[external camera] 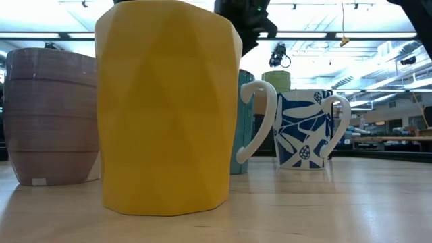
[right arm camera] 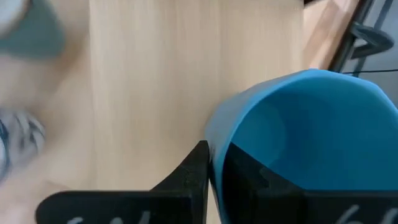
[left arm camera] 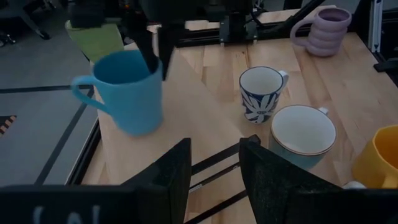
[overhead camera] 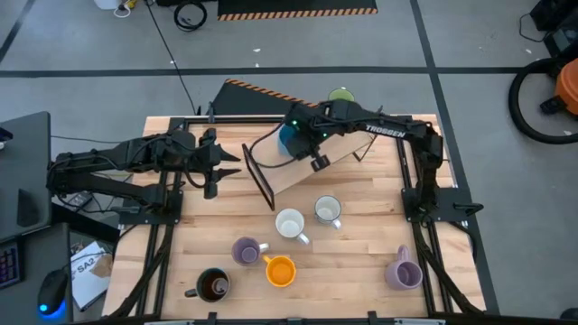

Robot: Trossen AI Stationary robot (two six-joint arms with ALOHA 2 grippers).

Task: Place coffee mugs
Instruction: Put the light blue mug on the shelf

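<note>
Taking the wooden shelf board [overhead camera: 302, 162] as the landmark, the dark mug with the brown inside [overhead camera: 213, 285] sits nearest the table's front edge, well apart from the board, with the orange mug [overhead camera: 280, 270] just beside it and a lavender mug [overhead camera: 246, 251] close to that one. A second lavender mug [overhead camera: 403, 271] stands alone toward the front right corner, with bare wood around it. Between these and the board stand the white mug [overhead camera: 290, 224] and the blue-patterned white mug [overhead camera: 327, 210], near each other, a strip of open table separating them from the board's lower edge.

Above the board, the right gripper [right arm camera: 214, 165] is clamped on the rim of the blue mug [right arm camera: 311, 143], one finger inside the wall and one outside. The left gripper [overhead camera: 219, 164] hovers beside the board's left edge, its fingers [left arm camera: 171, 177] parted and empty. On the board, a green mug [overhead camera: 341, 96] shows at the far right end.

The right arm carries the white lettering "TROSSEN" [overhead camera: 383, 130].
</note>
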